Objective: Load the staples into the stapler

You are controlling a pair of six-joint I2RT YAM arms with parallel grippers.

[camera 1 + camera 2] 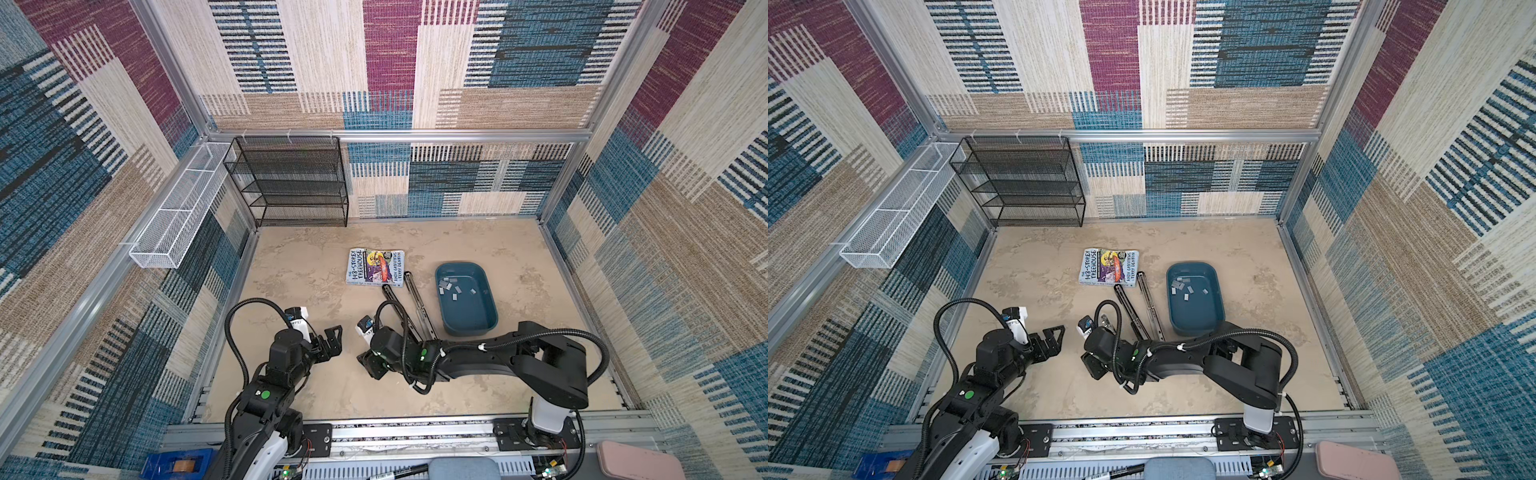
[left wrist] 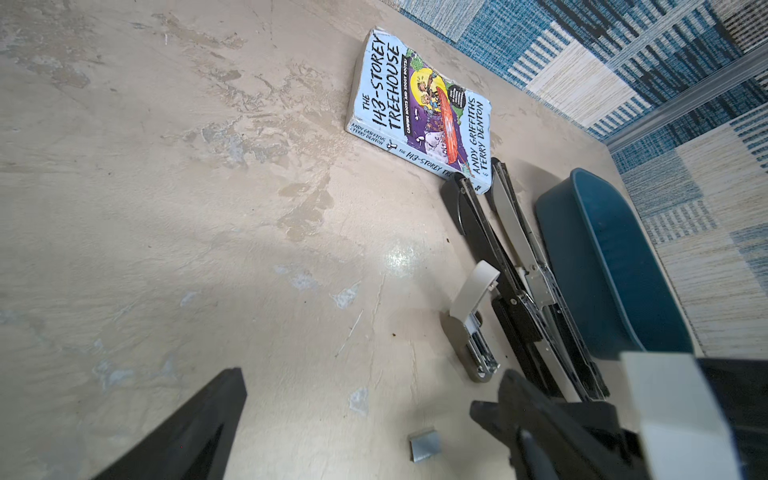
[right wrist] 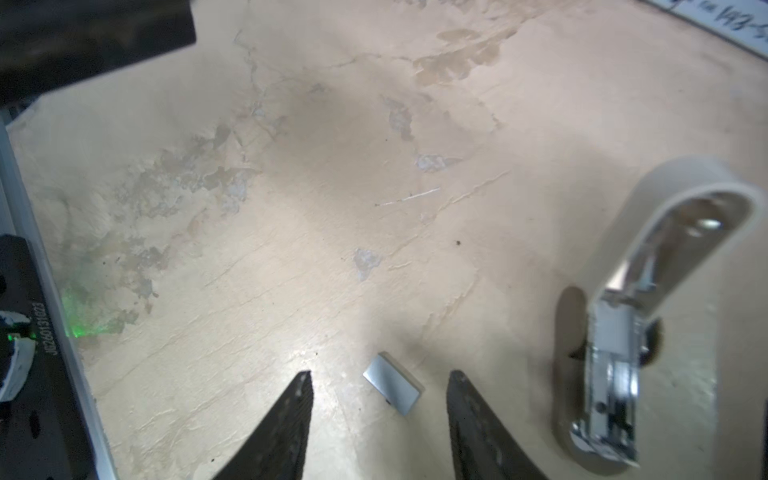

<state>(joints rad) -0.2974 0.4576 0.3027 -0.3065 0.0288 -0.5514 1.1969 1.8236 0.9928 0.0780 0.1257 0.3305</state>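
One silver-grey strip of staples lies flat on the table between the fingers of my right gripper, which is open and not touching it. The strip also shows in the left wrist view. Beside it stands a small beige stapler with its top lifted open. Several more staples lie in the blue bin. In both top views my left gripper hovers wide open and empty, just left of the right gripper.
Two long staplers lie side by side between the book and the bin. A black mesh shelf and a white wire basket stand at the back left. Patterned walls enclose the table.
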